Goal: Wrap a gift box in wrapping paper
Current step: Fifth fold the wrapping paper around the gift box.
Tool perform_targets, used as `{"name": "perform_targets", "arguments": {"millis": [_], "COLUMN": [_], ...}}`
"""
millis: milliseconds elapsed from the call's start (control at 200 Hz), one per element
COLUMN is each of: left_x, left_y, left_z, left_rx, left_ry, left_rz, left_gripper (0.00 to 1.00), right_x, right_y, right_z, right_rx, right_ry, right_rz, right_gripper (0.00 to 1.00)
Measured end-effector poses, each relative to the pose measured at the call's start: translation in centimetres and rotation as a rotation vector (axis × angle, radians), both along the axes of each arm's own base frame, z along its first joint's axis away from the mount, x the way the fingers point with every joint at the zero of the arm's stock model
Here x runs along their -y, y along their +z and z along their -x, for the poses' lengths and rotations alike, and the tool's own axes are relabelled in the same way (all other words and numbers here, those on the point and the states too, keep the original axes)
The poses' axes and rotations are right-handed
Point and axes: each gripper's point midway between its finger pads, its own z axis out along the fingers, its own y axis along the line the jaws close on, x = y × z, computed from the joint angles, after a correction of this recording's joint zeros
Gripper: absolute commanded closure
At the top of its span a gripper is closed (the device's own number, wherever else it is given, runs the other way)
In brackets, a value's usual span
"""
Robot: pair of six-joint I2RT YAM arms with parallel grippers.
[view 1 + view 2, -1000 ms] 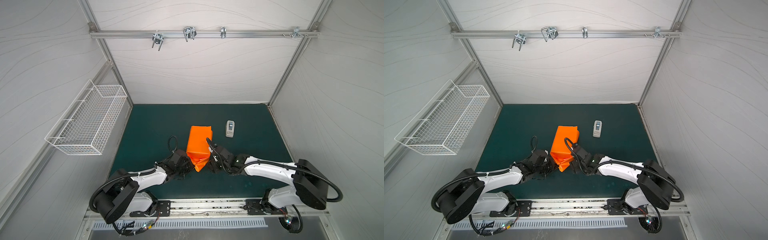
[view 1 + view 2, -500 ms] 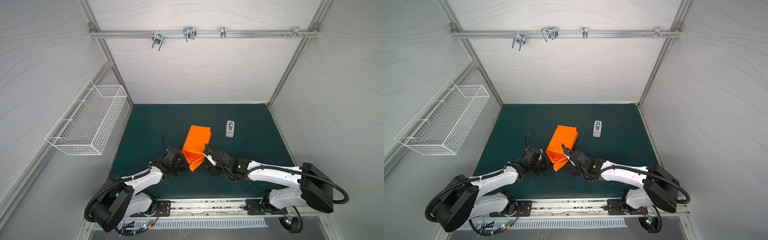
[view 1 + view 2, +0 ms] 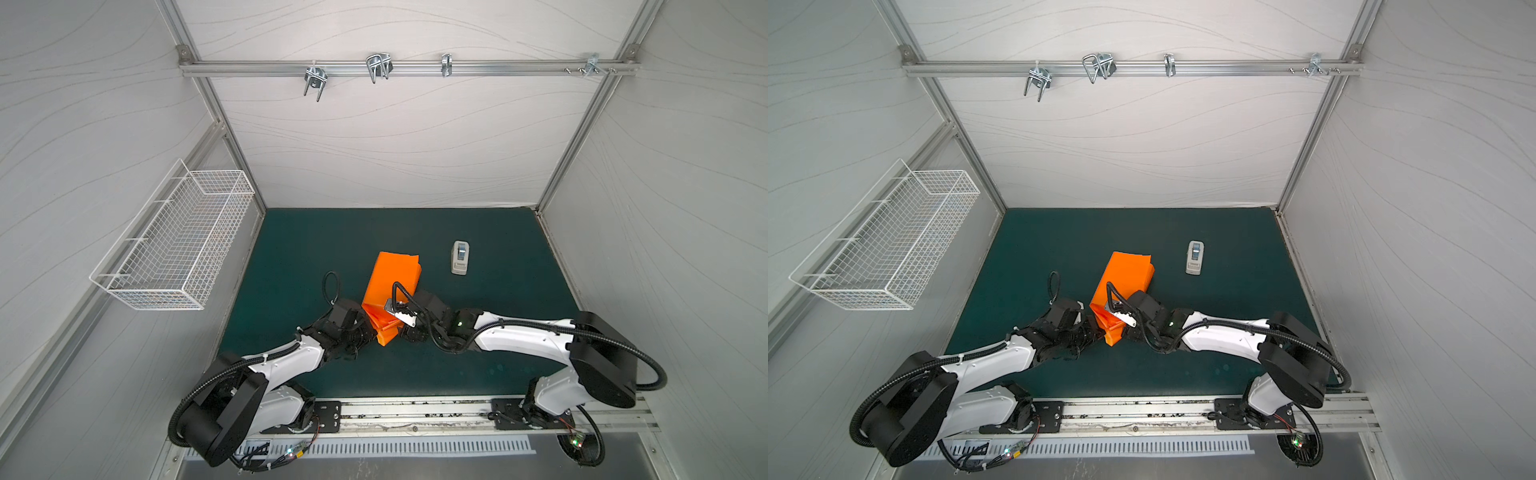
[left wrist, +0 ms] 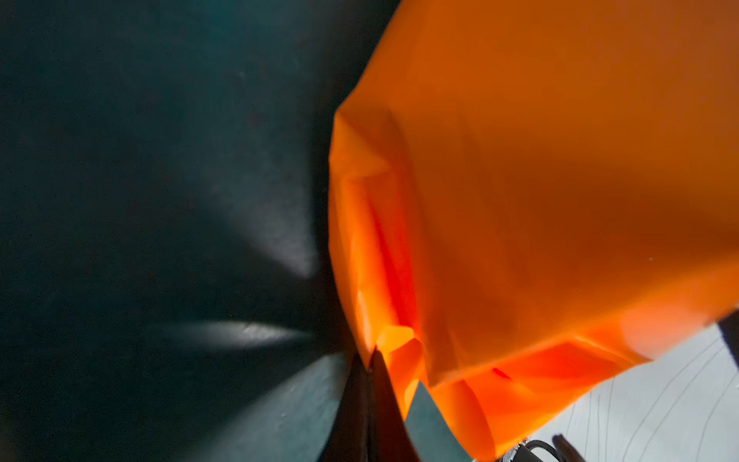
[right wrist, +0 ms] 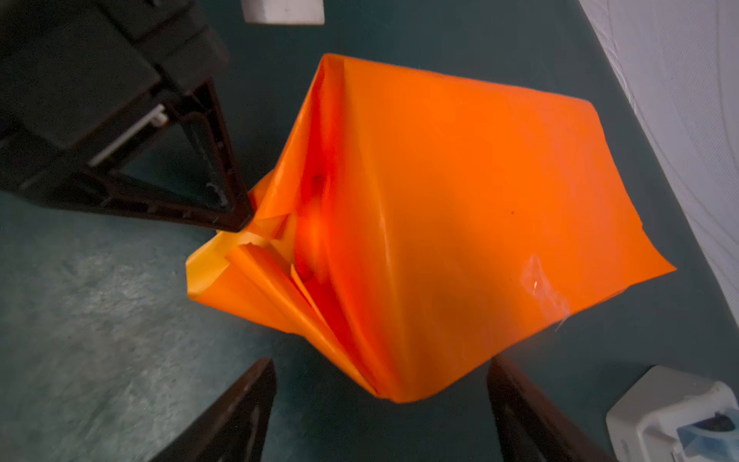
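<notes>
The wrapping paper (image 3: 392, 276) lies in the middle of the desk (image 3: 498, 365), folded into a long orange parcel whose long axis runs from the robot's near side toward the back wall, leaning a little to the right at the far end; the gift box itself is not visible and is presumably inside the folds. The far end looks flat and closed over, with a scrap of clear tape (image 5: 538, 280) on the upper face, while the near end is open, with loose flaps and pleats gathered to a point. The left end effector (image 4: 370, 360) sits at that near end on the parcel's left side, its fingers pressed together, and as far as the wrist views show they nip a thin fold of the paper there. The right end effector (image 5: 380, 360) stands on the opposite side of the same end, spread wide and holding nothing, with the paper's tip lying straight ahead between its fingers but apart from them. The left arm is thus the one in contact, and the right seems placed to close on the loose near flaps next, judging by how it faces them. The tape dispenser (image 3: 460, 257) stands on the desk beyond and to the right of the parcel, near it but not touching
</notes>
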Motion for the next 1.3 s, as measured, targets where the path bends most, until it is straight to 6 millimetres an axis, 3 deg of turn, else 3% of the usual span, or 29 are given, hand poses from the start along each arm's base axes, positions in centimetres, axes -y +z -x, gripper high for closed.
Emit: {"name": "perform_targets", "arguments": {"millis": [205,565,620,720,855,1070,1300], "left_x": [0.0,0.0,0.0,0.0,-0.1,-0.3,-0.7], "left_y": [-0.1,0.1,0.1,0.1,0.3,0.4,0.1], "left_z": [0.1,0.1,0.1,0.1,0.2,0.2,0.4], "left_rx": [0.001,0.002,0.002,0.001,0.004,0.009,0.012], "left_ry": [-0.001,-0.002,-0.002,0.0,0.005,0.01,0.028], "left_rz": [0.002,0.011,0.012,0.014,0.018,0.011,0.01], "left_gripper": [1.0,1.0,0.91,0.63,0.49,0.48,0.55], "right_x": [-1.3,-1.3,-1.4,-1.6,-1.9,-2.0,-2.1], "right_y": [-0.9,-1.9,-1.9,-1.9,-1.9,-1.9,-1.9], "right_z": [-0.4,-1.2,-1.4,-1.9,-2.2,-2.4,-2.3], "right_rx": [0.015,0.035,0.038,0.043,0.044,0.047,0.045], "right_ry": [0.062,0.082,0.08,0.076,0.075,0.072,0.074], "right_rz": [0.048,0.081,0.079,0.078,0.072,0.064,0.062], "right_gripper": [0.16,0.21,0.23,0.28,0.32,0.34,0.34]}}
